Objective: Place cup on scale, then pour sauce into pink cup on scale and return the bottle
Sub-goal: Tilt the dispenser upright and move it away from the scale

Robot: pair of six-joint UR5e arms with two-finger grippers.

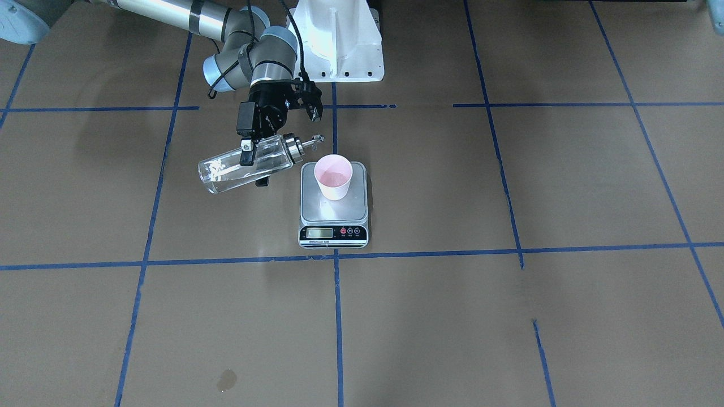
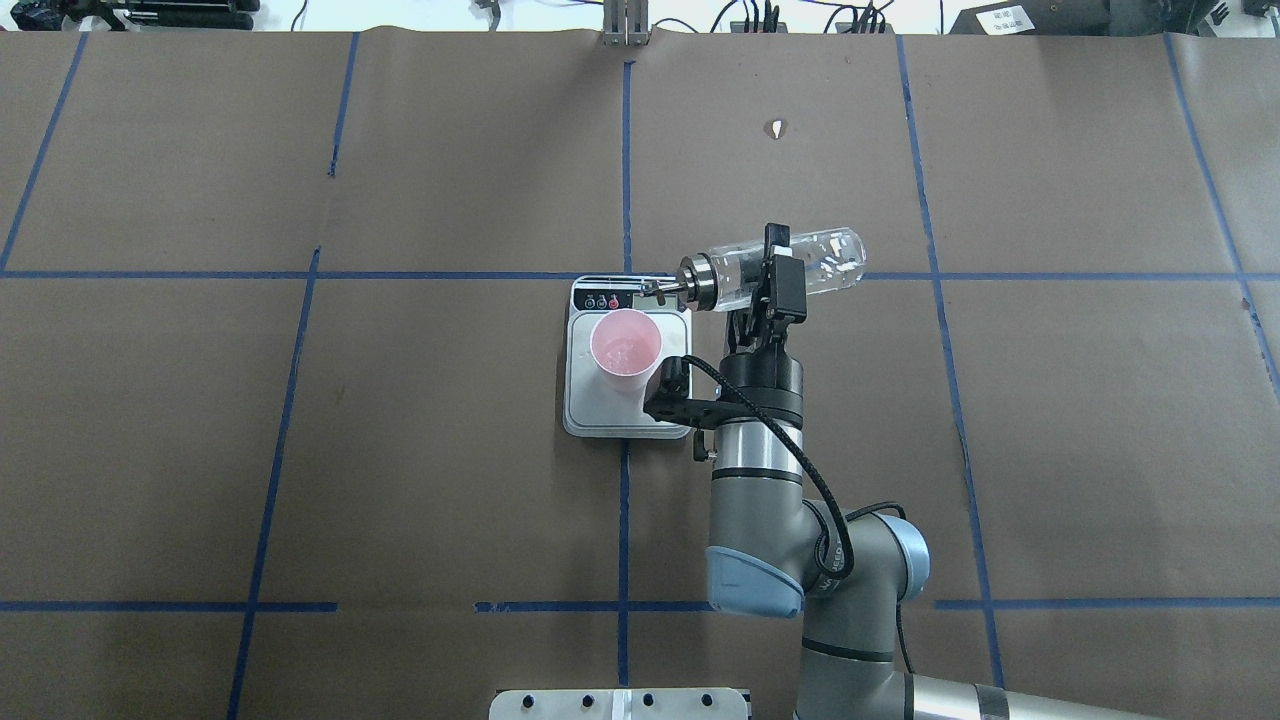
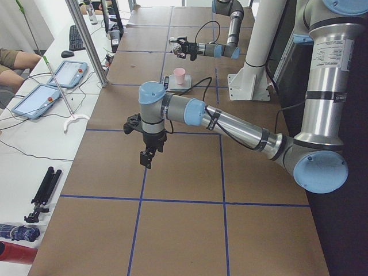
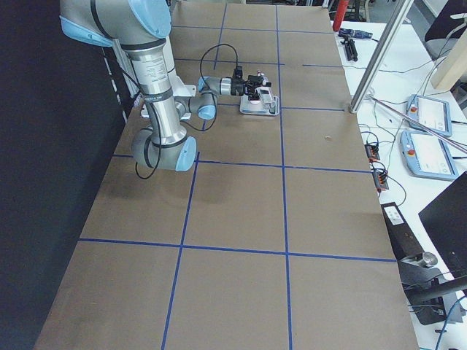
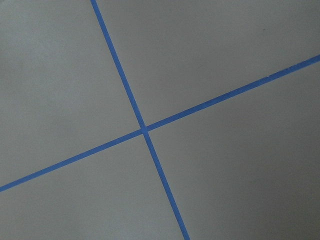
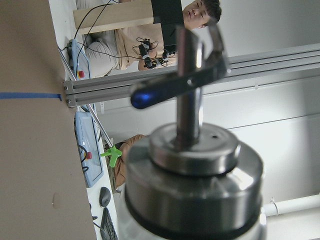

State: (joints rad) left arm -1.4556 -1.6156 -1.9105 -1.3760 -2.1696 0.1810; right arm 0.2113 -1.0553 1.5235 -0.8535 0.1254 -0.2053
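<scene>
Glossy clear glass bottle (image 1: 223, 172), shiny metal cap (image 1: 293, 147); brushed steel scale (image 1: 334, 212); matt paper cup (image 1: 334, 180); matt brown paper-like worktop (image 1: 509, 316).

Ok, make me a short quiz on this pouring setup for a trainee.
1. True or false: the cup stands on the scale.
2. Which claw grips the bottle? A left, B right, C neither.
3. Fill in: the bottle is tipped nearly ____.
Key: 1 true. 2 B, the right claw. 3 horizontal.
</scene>
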